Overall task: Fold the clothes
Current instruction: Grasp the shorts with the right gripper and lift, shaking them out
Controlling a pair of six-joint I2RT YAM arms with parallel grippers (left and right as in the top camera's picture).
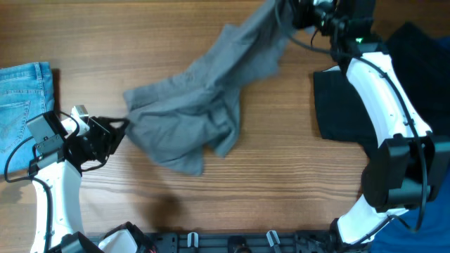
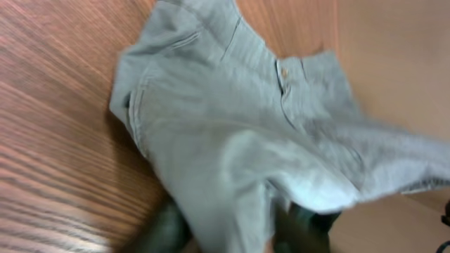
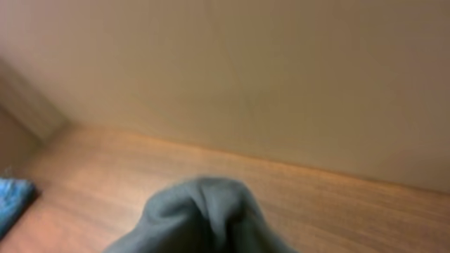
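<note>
Wood-grain table (image 1: 281, 183) carried everything. Grey shorts (image 1: 197, 98), one pair, lay stretched slantwise across its middle. Their lower, crumpled end touched the left gripper (image 1: 119, 128) and their narrow upper end rose to the right gripper (image 1: 304, 15) at the far edge.

From the left wrist the shorts (image 2: 232, 140) spread away over the wood, with cloth draped between that gripper's (image 2: 232, 232) two dark fingers (image 2: 165, 228). The fingers stood clearly apart, not pinched on the fabric.

From the right wrist a bunched fold of the shorts (image 3: 200, 218) filled the bottom centre and covered the fingers. I could not tell whether those jaws were apart or clamped on the cloth.

One black garment (image 1: 336, 105) lay flat beside the right arm, apart from the shorts. A second dark cloth (image 1: 422, 49) lay behind that arm; I could not tell whether it was a separate piece. One light-blue denim garment (image 1: 24, 95) lay at the left edge, near the left arm. A patch of royal-blue cloth (image 1: 415, 221) showed under the right arm's base. One button (image 2: 285, 72) sat at the shorts' waistband.
</note>
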